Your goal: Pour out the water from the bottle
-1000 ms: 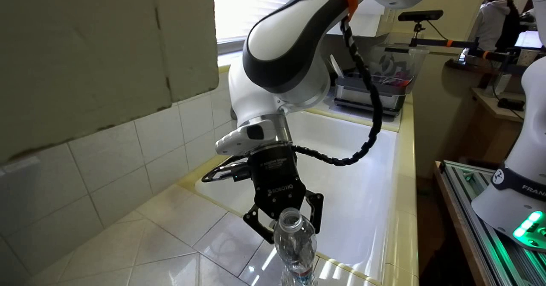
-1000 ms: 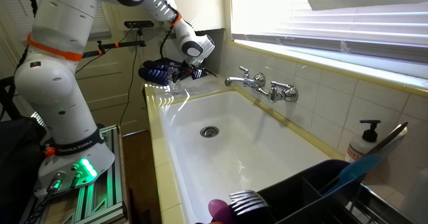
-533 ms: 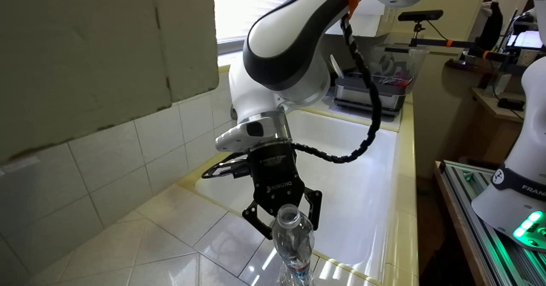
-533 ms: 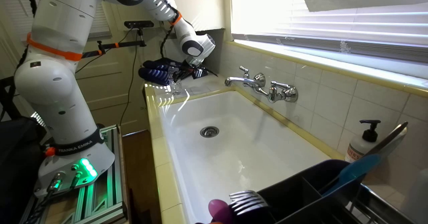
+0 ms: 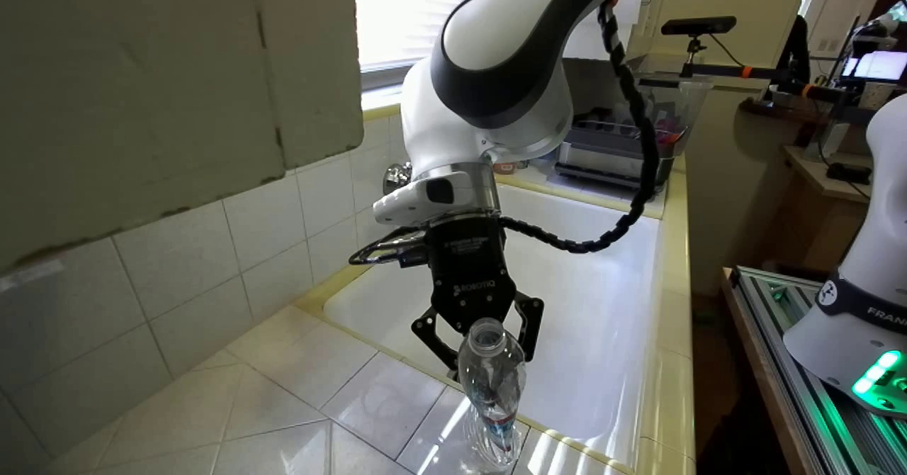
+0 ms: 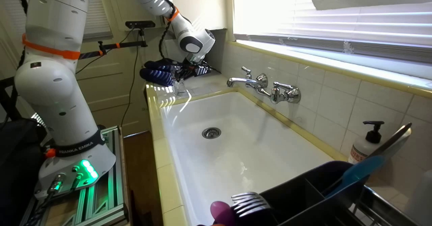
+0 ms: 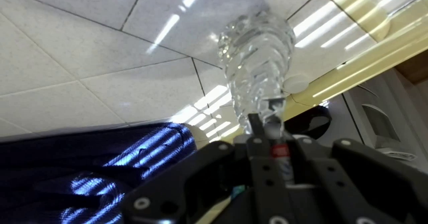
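Toward six o'clock in an exterior view, the bottle (image 5: 494, 390) is held roughly upright, mouth up, over the white tiled counter (image 5: 283, 369) near the white sink (image 5: 588, 319); whether its base touches the counter, I cannot tell. The black gripper (image 5: 490, 366), on the bottle's twelve o'clock side, has its jaws clenched on it. Across the wrist view, the fingers (image 7: 260, 163) stand on either side of the clear ribbed plastic, with a red, white and blue strip of label (image 7: 280, 150) showing between them. Whether water lies inside, I cannot tell. From the bottle in that view, dark blue cloth (image 7: 150, 147) lies at eight o'clock, and a pale disc (image 7: 297, 83), too blurred to name, shows just beside the bottle at four. Taken from the sink's drain (image 6: 211, 133) in an exterior view, the bottle is at eleven o'clock, the chrome faucet (image 6: 243, 80) at one, a white pump bottle (image 6: 365, 144) at three, a black utensil holder (image 6: 290, 194) at four and a metal fork (image 6: 249, 202) at five.
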